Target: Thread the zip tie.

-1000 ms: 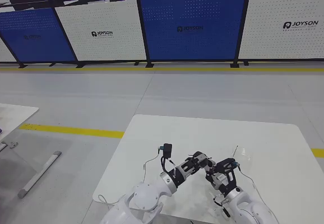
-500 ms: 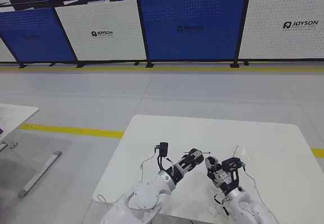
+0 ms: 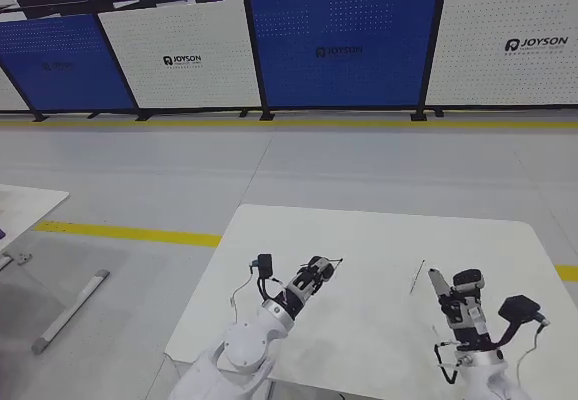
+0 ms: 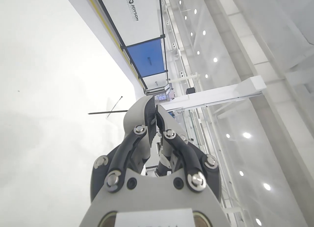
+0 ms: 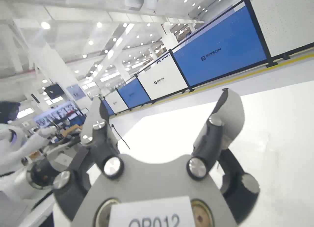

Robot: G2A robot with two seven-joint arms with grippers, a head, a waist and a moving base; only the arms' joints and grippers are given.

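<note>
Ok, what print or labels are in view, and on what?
Logo and word on each fence panel: legible brand print, left unquoted.
Label on the base of the right hand: characters cut by the frame edge.
Label on the base of the left hand: no characters on the part in frame.

From the loose zip tie (image 3: 416,277), open table (image 3: 369,230) runs toward the far edge and toward the left gripper (image 3: 320,268), whose pinched second zip tie (image 4: 108,112) juts out, while the wide-spread right gripper (image 3: 452,283) stands just beside it.
</note>
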